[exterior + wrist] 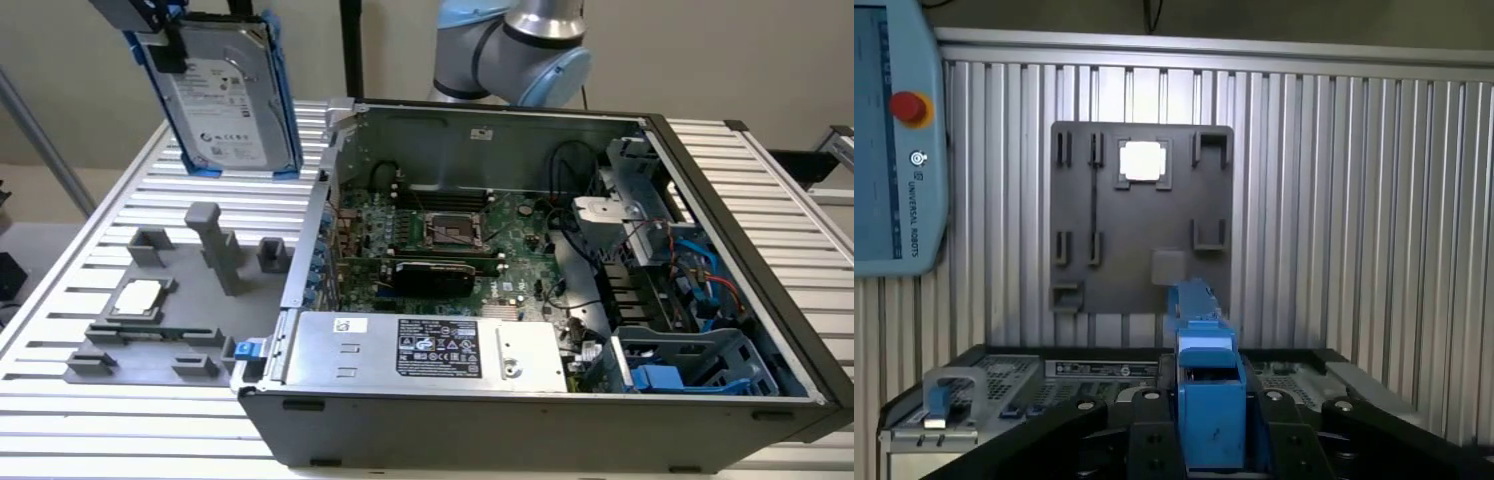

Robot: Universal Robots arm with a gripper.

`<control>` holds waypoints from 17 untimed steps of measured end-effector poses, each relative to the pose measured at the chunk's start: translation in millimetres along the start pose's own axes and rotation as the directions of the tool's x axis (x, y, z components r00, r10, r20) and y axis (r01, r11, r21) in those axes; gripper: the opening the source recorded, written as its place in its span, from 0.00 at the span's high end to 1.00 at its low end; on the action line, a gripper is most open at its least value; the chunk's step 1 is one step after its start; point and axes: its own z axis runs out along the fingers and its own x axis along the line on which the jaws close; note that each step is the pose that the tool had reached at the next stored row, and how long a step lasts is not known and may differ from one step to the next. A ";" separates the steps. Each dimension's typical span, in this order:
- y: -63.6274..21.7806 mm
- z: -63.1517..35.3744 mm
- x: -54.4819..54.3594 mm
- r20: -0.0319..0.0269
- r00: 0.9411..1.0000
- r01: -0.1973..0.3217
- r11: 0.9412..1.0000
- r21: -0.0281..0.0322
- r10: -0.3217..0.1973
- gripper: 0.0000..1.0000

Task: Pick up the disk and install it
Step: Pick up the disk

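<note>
At the exterior view's left, the flat silver-grey disk with a white label in its bright blue plastic carrier frame [234,95] hangs in the air. It stands on edge, with its long axis close to vertical and tilted a little. The tool [150,25] is clamped on the upper edge of the carrier, and the wrist view shows blue plastic pinched between the black fingers [1144,440]. Below the disk, and clear of it, a grey moulded fixture plate [180,330] lies on the ribbed aluminium surface [80,425]. To the right stands the open grey computer case [534,430]. Its blue drive cage [694,365] sits at the case's right end, well apart from the disk, with the whole motherboard between them. The disk is not yet installed.
</note>
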 end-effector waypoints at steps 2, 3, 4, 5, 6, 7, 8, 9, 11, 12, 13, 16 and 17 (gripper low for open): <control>-7.4 -2.1 4.2 0.000 1.000 0.000 1.000 0.000 0.000 1.00; -11.4 -3.0 6.4 0.000 1.000 0.000 1.000 0.000 0.000 1.00; -15.6 -3.8 8.6 0.000 1.000 0.000 1.000 0.000 0.000 1.00; -19.9 -4.5 10.7 0.000 1.000 0.000 1.000 0.000 0.000 1.00; -24.3 -5.0 12.7 0.000 1.000 0.000 1.000 0.000 0.000 1.00; -28.8 -5.5 14.7 0.000 1.000 0.000 1.000 0.000 0.000 1.00; -33.3 -6.0 16.7 0.000 1.000 0.000 1.000 0.000 0.000 1.00; -37.7 -6.4 18.6 0.000 1.000 0.000 1.000 0.000 0.000 1.00; -46.8 -7.1 22.6 0.000 1.000 0.000 1.000 0.000 0.000 1.00; -51.3 -7.4 24.5 0.000 1.000 0.000 1.000 0.000 0.000 1.00; -55.9 -7.6 26.4 0.000 1.000 0.000 1.000 0.000 0.000 1.00; -69.5 -8.1 31.5 0.000 1.000 0.000 1.000 0.000 0.000 1.00; -74.0 -8.2 33.1 0.000 1.000 0.000 1.000 0.000 0.000 1.00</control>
